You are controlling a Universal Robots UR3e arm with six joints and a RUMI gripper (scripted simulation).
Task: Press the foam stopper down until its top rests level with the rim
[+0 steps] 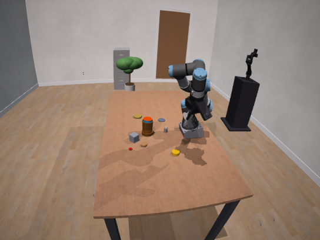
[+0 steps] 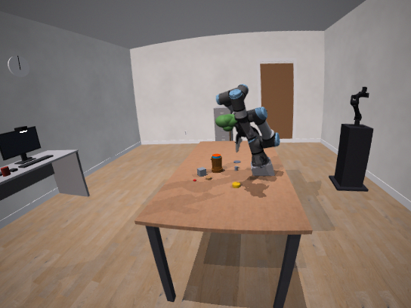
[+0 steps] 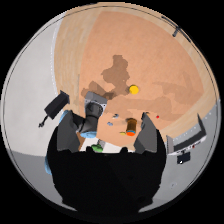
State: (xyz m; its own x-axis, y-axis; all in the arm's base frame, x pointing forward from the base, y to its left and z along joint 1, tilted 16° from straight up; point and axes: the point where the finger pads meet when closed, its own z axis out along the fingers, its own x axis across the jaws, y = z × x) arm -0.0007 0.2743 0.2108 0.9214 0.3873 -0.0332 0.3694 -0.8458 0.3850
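Item: brown jar point(image 1: 147, 127), upright on the wooden table point(image 1: 165, 182), orange foam stopper point(image 1: 147, 119) standing proud of the rim with a blue band showing beneath it. Around the jar in the top view: grey cube point(image 1: 134, 137) at 7 o'clock, tan disc point(image 1: 143, 145) at 6, red dot point(image 1: 130, 149) beyond at 7, olive disc point(image 1: 137, 116) at 11, grey-blue disc point(image 1: 161, 119) at 2, small grey cylinder point(image 1: 166, 129) at 3, yellow disc point(image 1: 175, 152) at 4. Gripper point(image 2: 238, 144): raised above the table at the jar's 2 o'clock in the exterior view, jaws spread wide, holding nothing, well apart from the jar.
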